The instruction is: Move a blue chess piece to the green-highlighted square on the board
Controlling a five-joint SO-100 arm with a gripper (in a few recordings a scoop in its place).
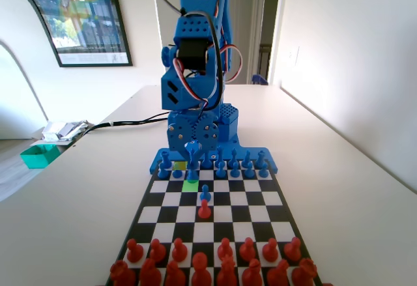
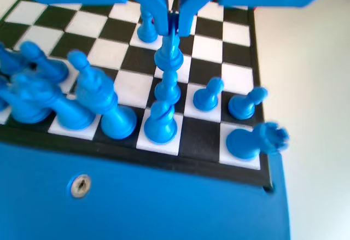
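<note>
My gripper is low over the far rows of the board, at the foot of the blue arm. In the wrist view the gripper is shut on the head of a blue chess piece, a small pawn hanging straight down from the jaws. In the fixed view this pawn hovers at the far edge of the green-highlighted square, and I cannot tell if its base touches the board. A duller yellow-green square lies just behind and to the left.
Blue pieces crowd the two far rows, some tall ones right below the held pawn. A lone blue pawn and a red pawn stand mid-board, right of the green square. Red pieces fill the near rows.
</note>
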